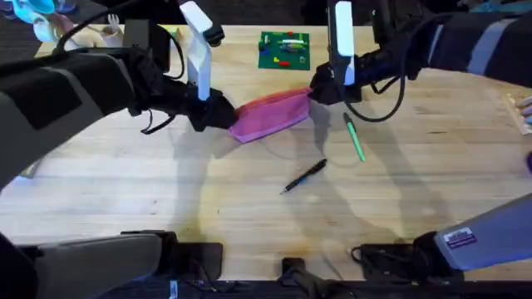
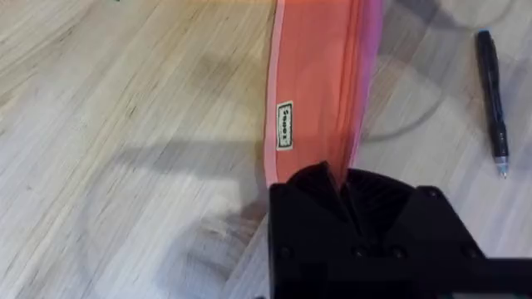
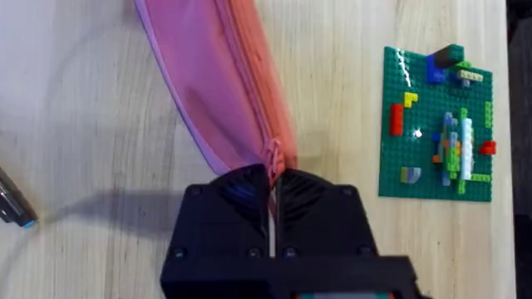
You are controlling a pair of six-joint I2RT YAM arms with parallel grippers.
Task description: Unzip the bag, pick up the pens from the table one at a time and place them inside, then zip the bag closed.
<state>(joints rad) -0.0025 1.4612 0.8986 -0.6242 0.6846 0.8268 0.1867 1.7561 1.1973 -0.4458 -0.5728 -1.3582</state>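
The pink bag (image 1: 270, 115) is held up above the table (image 1: 166, 199) between both arms. My left gripper (image 1: 223, 116) is shut on the bag's left end; in the left wrist view the bag (image 2: 316, 83) runs away from the closed fingers (image 2: 332, 187). My right gripper (image 1: 320, 90) is shut on the bag's right end at the zipper; the right wrist view shows the bag (image 3: 224, 91) and its small pink pull (image 3: 273, 154) pinched between the fingers (image 3: 241, 183). The green pen (image 1: 355, 137) and the black pen (image 1: 304, 176) lie on the wood in front of the bag; the black pen (image 2: 492, 100) also appears beside the bag.
A green board with small coloured bricks (image 1: 284, 50) sits behind the bag, also seen in the right wrist view (image 3: 438, 124). Cables hang from both arms. Loose items lie at the table's far left (image 1: 108, 33) and right edge (image 1: 522, 112).
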